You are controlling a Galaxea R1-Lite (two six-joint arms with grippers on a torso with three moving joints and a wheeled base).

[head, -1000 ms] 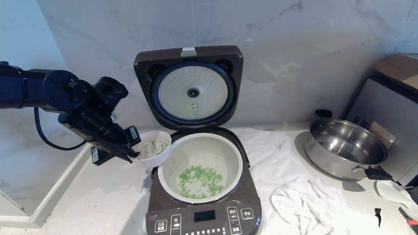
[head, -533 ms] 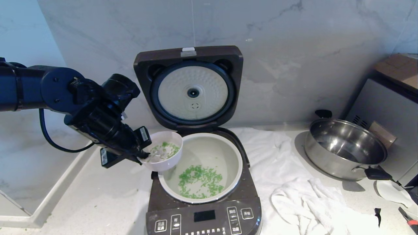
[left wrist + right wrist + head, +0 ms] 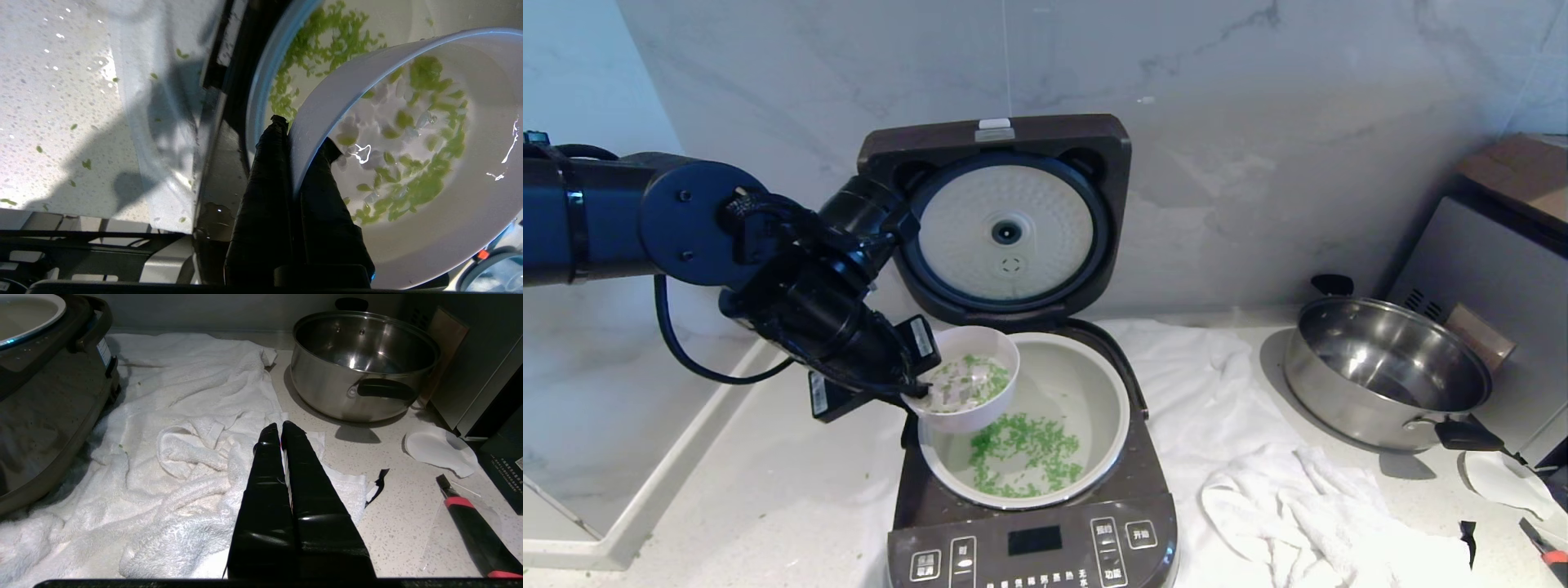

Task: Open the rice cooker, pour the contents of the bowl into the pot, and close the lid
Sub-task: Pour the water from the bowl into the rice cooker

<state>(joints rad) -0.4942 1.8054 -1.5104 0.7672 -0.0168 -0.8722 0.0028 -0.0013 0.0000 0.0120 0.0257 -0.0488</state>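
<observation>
Two arms belong to this rig, and only the left one is at work: the left end effector reaches in from nine o'clock, its two black fingers pinched on the near wall of the bowl, one finger outside the rim and the other inside. The bowl hangs above the ten o'clock edge of the pot, overlapping the white rim, and it sits close to level with only a slight lean. The contents of the bowl, small green bits mixed with pale pieces and a wet sheen, lie across its floor. More green bits are scattered over the bottom of the pot, mostly toward six o'clock. The pot sits in the rice cooker, at the centre of the worktop, with the button panel facing six o'clock. The lid stands fully raised at twelve o'clock against the marble wall, its white inner plate turned toward the camera. A crumpled white towel spreads from the cooker toward three o'clock, and a shiny steel pan with black handles stands beyond it near the worktop's three o'clock end. The right end effector hangs idle over that towel, fingers pressed together on nothing.
</observation>
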